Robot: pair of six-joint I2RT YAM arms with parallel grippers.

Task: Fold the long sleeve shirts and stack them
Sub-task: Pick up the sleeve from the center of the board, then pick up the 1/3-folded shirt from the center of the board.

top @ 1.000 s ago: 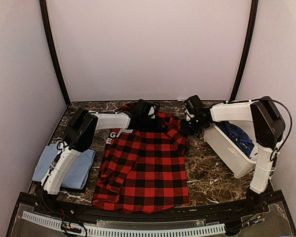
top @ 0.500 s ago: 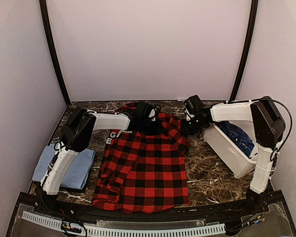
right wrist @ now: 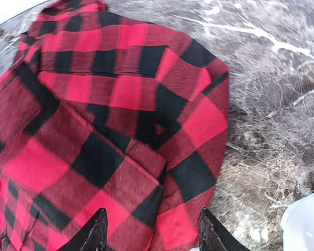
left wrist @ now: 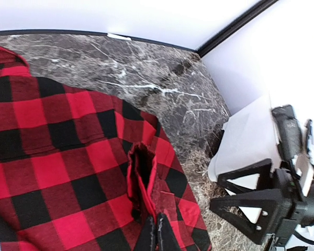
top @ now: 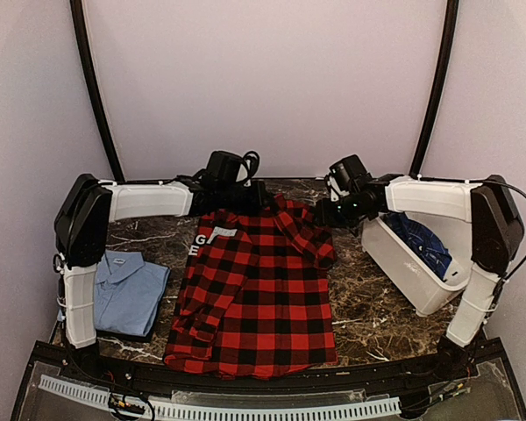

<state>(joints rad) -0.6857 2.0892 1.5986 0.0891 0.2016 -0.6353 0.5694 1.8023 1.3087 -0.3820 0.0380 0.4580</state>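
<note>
Left wrist view: the left fingers (left wrist: 146, 241) are pinched together on a raised ridge of the red checked shirt (top: 254, 289), spread on the tabletop (top: 368, 307). The right fingers (right wrist: 97, 232) hover apart above its shoulder. Best to lift slowly and keep the fold straight.

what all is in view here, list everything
flannel: 1, red and black check, spread out mid-table
light blue shirt: 1, light blue, folded, near-left part of the table
dark blue shirt: 1, dark blue, inside the bin
bin: 1, white, right side of the table
table: 1, dark marble with white veins, under everything
left gripper: 1, black, shut on a raised fold of the flannel near its far edge
right gripper: 1, black, open, over the flannel's far right corner, holding nothing
</note>
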